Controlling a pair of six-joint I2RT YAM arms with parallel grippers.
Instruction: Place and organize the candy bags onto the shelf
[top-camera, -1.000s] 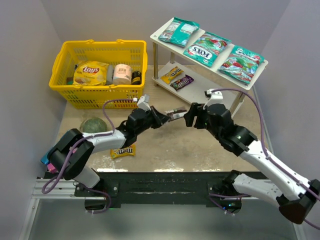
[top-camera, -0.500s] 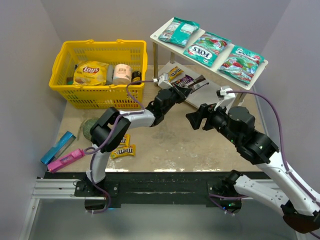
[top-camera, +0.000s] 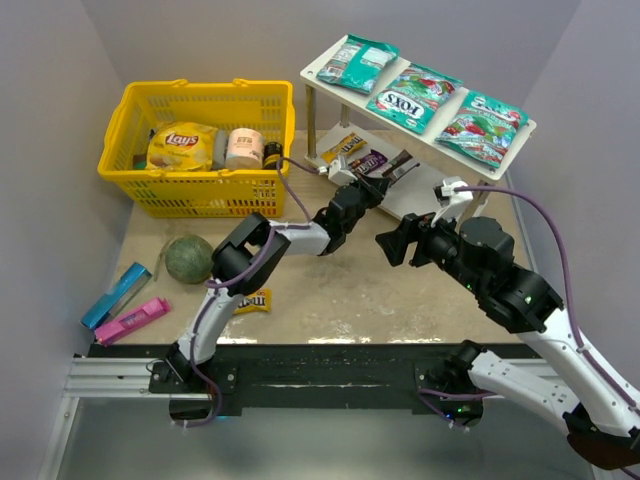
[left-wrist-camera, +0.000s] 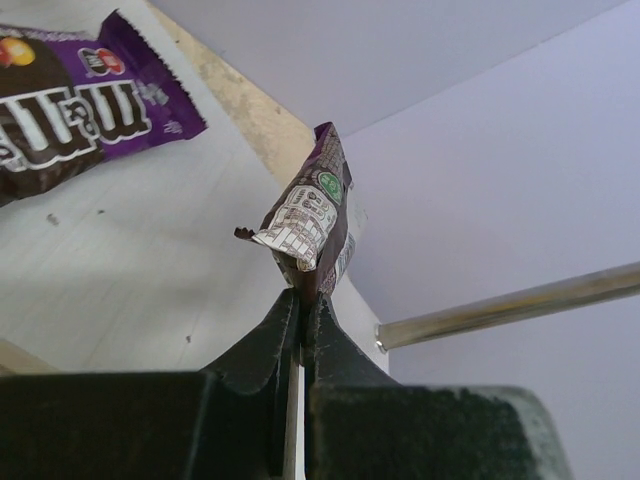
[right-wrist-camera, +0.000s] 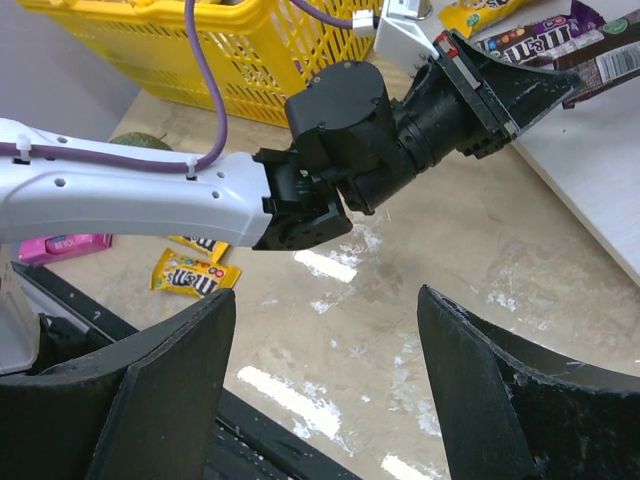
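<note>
Print on brown packet (left-wrist-camera: 315, 215) hard to read, being hidden by fold. Packet being pinched tight by left gripper (left-wrist-camera: 300, 295), arm being held out long over shelf (top-camera: 405, 198) low board, near purple packet (left-wrist-camera: 70, 100). Right gripper (right-wrist-camera: 325, 298) being held wide open, empty.

Three teal bags (top-camera: 413, 97) flat on top of the shelf (top-camera: 314, 70), yellow packet (top-camera: 343, 148) and purple packet (top-camera: 366, 161) on the lower board, brown packet (top-camera: 398, 163) held up right beside them.

Upper right in the overhead view, three candy bags (top-camera: 413, 97) lie side by side on the shelf's (top-camera: 314, 71) top board, M&M's packets (top-camera: 345, 148) on the board below; upper left, a basket (top-camera: 205, 88) holds a Lay's chip bag (top-camera: 181, 146); two M&M's packets lie on the table (top-camera: 330, 290), lower left.
</note>
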